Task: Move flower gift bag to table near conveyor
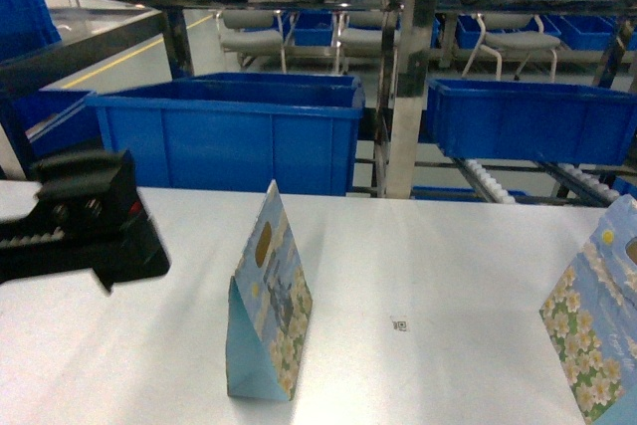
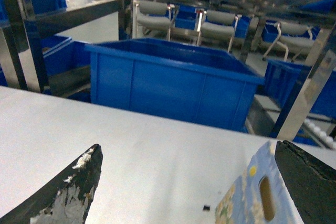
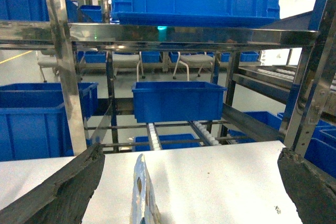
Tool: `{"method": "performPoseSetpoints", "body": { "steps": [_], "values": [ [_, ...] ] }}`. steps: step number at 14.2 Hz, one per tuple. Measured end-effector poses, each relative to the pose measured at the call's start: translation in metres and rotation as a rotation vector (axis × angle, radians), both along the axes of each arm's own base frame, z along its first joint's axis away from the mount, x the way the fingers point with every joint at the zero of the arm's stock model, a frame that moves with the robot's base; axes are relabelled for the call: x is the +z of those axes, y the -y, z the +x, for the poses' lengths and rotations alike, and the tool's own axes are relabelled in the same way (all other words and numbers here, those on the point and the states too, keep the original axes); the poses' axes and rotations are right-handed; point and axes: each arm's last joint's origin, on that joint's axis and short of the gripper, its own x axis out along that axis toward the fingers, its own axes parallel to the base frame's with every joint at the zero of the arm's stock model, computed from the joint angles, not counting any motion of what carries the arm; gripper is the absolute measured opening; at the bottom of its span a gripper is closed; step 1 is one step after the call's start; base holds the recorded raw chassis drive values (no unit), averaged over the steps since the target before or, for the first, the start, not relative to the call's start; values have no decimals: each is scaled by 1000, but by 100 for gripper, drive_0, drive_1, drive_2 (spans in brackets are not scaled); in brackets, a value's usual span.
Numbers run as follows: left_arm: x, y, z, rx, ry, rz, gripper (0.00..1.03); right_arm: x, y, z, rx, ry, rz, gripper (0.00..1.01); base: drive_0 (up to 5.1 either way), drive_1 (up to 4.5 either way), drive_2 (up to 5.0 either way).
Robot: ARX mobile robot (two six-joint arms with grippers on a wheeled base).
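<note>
Your left tool (image 2: 184,192) and right tool (image 3: 191,182) hang wide open, empty. The bag (image 1: 267,311) stands tall and thin on the counter (image 1: 418,276). A glancing finger could topple it.

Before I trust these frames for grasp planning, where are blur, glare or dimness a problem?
Head view: dim and bluish, the left gripper soft and dark, glare on the steel post. Left wrist view: bins and the bag smeared. Right wrist view: sharpest, a bright strip along the rail, the near bag blurred.
</note>
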Motion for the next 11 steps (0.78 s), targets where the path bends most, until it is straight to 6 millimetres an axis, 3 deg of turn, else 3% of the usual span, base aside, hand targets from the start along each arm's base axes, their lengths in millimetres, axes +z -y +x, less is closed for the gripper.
{"method": "performPoseSetpoints", "body": {
  "steps": [2, 4, 9, 10, 11],
  "values": [
    [-6, -17, -16, -25, -60, 25, 98, 0, 0, 0, 0, 0, 0, 98, 0, 0, 0],
    [-3, -39, -47, -48, -94, 41, 98, 0, 0, 0, 0, 0, 0, 98, 0, 0, 0],
    [26, -65, -84, 17, -26, 27, 98, -1, 0, 0, 14, -11, -1, 97, 0, 0, 0],
    [29, -65, -83, -22, 6, 37, 93, -4, 6, 0, 125, -81, -36, 84, 0, 0, 0],
    [37, -73, -87, -90, 90, 87, 68, -9, 16, -1, 203, -93, -24, 58, 0, 0, 0]
  ]
}}
